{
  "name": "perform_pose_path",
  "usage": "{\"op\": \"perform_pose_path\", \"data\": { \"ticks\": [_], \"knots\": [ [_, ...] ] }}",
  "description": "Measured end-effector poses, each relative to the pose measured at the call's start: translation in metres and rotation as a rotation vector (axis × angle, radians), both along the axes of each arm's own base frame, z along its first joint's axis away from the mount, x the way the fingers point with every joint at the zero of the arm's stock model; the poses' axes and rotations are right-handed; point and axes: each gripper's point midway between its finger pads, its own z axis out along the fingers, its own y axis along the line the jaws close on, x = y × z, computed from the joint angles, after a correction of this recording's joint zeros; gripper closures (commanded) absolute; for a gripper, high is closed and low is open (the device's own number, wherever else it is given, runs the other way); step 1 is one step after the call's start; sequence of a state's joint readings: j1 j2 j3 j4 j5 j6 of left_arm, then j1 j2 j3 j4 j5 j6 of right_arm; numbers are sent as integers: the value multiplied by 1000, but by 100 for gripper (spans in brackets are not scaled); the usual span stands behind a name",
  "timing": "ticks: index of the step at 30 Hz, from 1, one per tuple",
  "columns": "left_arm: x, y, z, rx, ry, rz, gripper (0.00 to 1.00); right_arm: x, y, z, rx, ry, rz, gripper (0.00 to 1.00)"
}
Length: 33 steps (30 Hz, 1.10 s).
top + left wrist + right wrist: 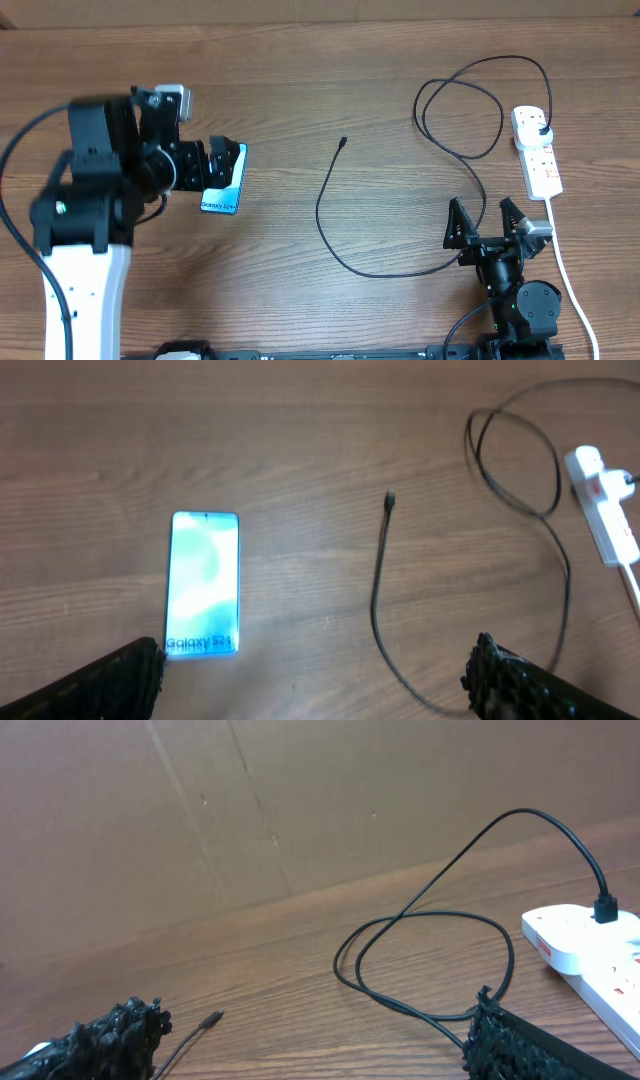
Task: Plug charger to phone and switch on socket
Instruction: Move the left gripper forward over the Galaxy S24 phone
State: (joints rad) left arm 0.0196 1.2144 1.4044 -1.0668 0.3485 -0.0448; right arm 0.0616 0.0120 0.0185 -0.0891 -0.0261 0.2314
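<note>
My left gripper (pixel 315 685) hangs above the table (pixel 300 60) with its jaws spread wide and nothing between them. I keep it over the phone (pixel 205 582) because that is the thing it will have to steady or turn. The phone lies flat with its lit screen up and its lettered end nearest my left finger, so I judge the charging port faces my side. My right gripper (pixel 487 222) is also wide open and empty, held well above the table near its near edge, over a bend of the charger (pixel 330 225). From there I could take hold of the cable. The charger's plug (pixel 605 908) already sits in the far end of the socket (pixel 537 150), which is why the cable loops away from there across the wood. Its connector tip (pixel 390 500) lies loose in the open stretch between phone and socket, well apart from the phone and touching nothing but the table. The socket rests at my right with its white lead (pixel 565 265) trailing toward me past my right arm. I see its red switches (pixel 600 488), but I cannot tell whether any is pressed on. As I read it, neither step is done: the tip has yet to reach the phone, and the switch waits after that.
</note>
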Motion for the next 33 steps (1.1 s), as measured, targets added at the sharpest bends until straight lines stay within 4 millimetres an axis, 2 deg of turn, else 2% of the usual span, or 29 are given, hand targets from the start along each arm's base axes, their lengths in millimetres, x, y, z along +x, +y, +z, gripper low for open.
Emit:
{"op": "perform_pose_path", "data": {
  "ticks": [4,14,16,25,33],
  "knots": [
    [9,1,1,3,51,4,1,0,0,0,0,0,0,0],
    [23,4,-28,25,143,-6,1,0,0,0,0,1,0,0],
    [27,7,-41,39,190,5,2,0,0,0,0,1,0,0],
    [37,18,-127,148,480,25,0,0,0,0,0,0,0,0],
    [43,25,-179,199,621,23,0,0,0,0,0,1,0,0]
  ]
}}
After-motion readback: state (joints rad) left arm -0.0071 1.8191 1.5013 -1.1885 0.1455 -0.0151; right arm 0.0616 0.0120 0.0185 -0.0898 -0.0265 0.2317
